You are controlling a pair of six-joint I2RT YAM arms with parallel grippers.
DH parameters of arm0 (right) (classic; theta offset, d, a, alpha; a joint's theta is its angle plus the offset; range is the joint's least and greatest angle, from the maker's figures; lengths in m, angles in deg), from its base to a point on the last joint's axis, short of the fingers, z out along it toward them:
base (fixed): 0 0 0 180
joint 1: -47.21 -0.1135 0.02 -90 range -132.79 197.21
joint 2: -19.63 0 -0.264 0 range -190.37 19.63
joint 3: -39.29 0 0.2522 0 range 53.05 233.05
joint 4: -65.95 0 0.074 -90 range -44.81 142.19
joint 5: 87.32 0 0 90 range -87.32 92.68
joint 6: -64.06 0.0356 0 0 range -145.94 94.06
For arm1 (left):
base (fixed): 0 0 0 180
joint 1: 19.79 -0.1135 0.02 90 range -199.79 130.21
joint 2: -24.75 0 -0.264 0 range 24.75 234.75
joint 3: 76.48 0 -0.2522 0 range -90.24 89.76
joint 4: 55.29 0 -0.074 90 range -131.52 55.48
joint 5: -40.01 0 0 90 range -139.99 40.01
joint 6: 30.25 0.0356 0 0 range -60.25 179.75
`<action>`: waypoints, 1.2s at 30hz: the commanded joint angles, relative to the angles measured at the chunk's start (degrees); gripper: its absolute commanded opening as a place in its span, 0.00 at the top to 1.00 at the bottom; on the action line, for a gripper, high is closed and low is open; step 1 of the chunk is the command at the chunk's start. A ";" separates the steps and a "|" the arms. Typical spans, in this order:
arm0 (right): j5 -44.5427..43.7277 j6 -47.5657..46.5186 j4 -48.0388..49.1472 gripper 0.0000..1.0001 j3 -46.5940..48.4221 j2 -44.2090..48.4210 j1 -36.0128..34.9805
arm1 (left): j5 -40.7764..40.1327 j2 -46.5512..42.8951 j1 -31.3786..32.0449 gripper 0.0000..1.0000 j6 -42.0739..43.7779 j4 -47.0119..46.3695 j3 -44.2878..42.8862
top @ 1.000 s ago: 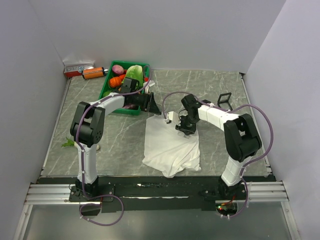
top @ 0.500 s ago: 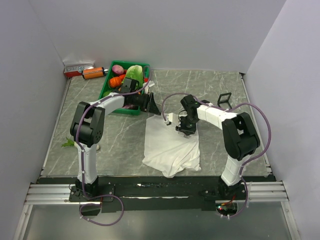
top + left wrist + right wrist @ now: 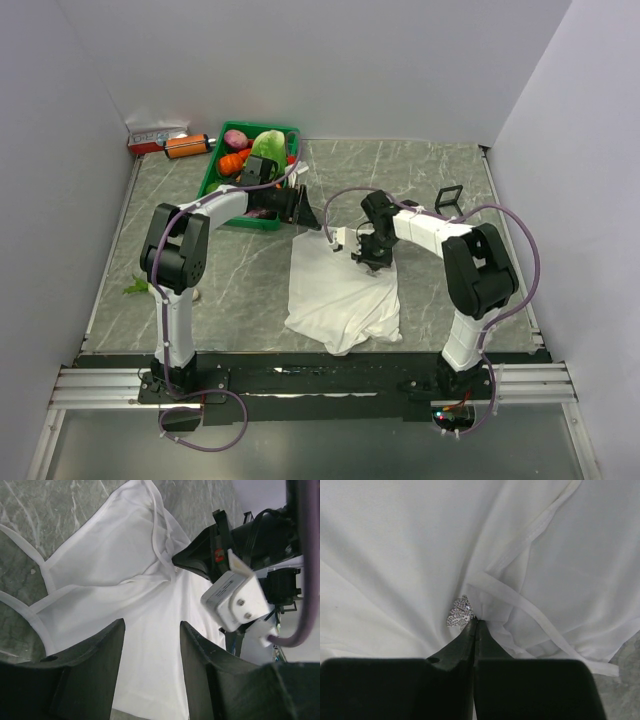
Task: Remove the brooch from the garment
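Right wrist view: the brooch [image 3: 460, 614] is a small silvery, sparkling ornament of leaf-like shape. It sits on the garment [image 3: 395, 555] where several creases run together, just beside a narrow strap [image 3: 520, 605] that crosses the cloth diagonally. The right pincer [image 3: 476, 622] is clenched, with its dark fingers [image 3: 462, 645] pressed together to a point. That point touches the brooch's lower right edge. Whether any part of the ornament is caught between them cannot be told; the body of the brooch lies outside the tips.

Top external view: the garment [image 3: 340, 290] is a white sleeveless top spread on the counter [image 3: 420, 180], rumpled along its near hem. The right pincer [image 3: 368, 255] stands low on the upper right part of the cloth. The brooch is not discernible from this height.

Left wrist view: the left pincer [image 3: 152, 630] is released, its fingers [image 3: 95, 650] apart with nothing between them. It hangs above the garment [image 3: 115, 555] near the strap end, where two thin straps [image 3: 20, 535] lie on the grey stone. The right pincer [image 3: 200, 560] shows opposite, its tip down on the cloth.

Top external view, surroundings: the left pincer [image 3: 305, 212] is near the garment's far left corner. A green basket [image 3: 208, 172] of vegetables stands behind it. An orange can [image 3: 186, 146] lies at the far left corner of the counter, and a small black frame [image 3: 449, 198] stands beyond the right arm.
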 commanded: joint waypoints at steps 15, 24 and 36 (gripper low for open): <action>33.50 10.55 -15.56 0.90 11.35 2.23 11.84 | -5.08 -9.91 7.26 0.46 19.38 5.63 2.39; 16.08 4.32 1.89 0.64 -0.01 9.99 7.18 | -4.47 -6.31 6.82 0.47 17.08 11.94 2.57; 9.84 -0.25 7.95 0.47 -0.79 4.71 0.33 | -7.01 -5.77 5.50 0.48 22.63 17.75 4.85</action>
